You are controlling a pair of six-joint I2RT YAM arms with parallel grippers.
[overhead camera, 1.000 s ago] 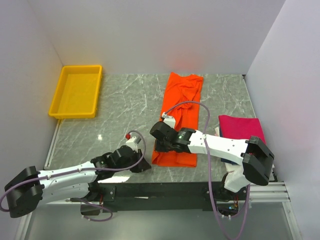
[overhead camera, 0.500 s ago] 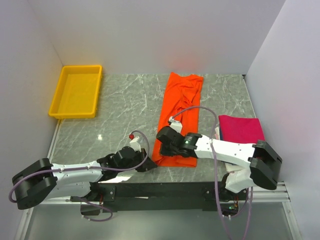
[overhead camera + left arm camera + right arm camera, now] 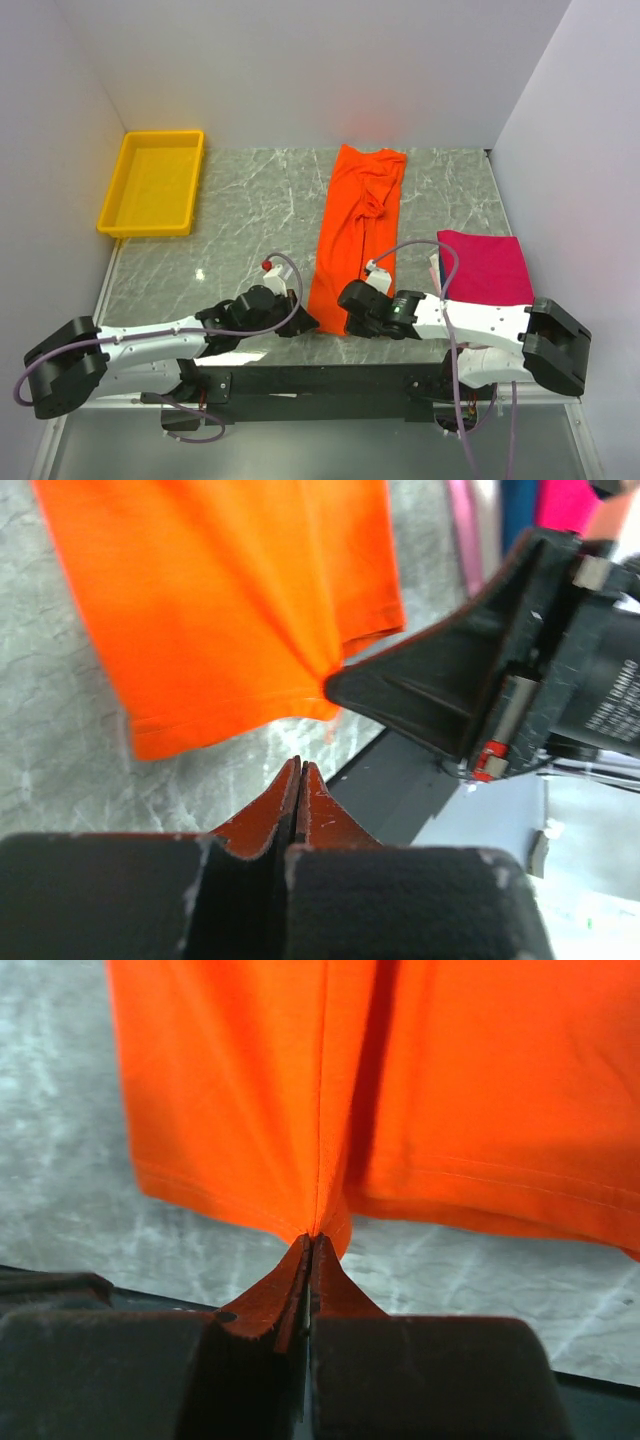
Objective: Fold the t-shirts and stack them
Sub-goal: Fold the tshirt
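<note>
At the far left of your table point(image 3: 250, 200) sits the tray point(image 3: 150, 185). Near the front edge, your left gripper point(image 3: 298, 770) is closed on nothing, its tips just short of the hem of the orange shirt point(image 3: 355, 230) and not touching it. That shirt lies in a long strip from the far middle toward you. Your right gripper point(image 3: 312, 1245) is pinched tight on its near hem, bunching the cloth to a point. Farther right, the pink shirt point(image 3: 483, 268) lies folded flat.
</note>
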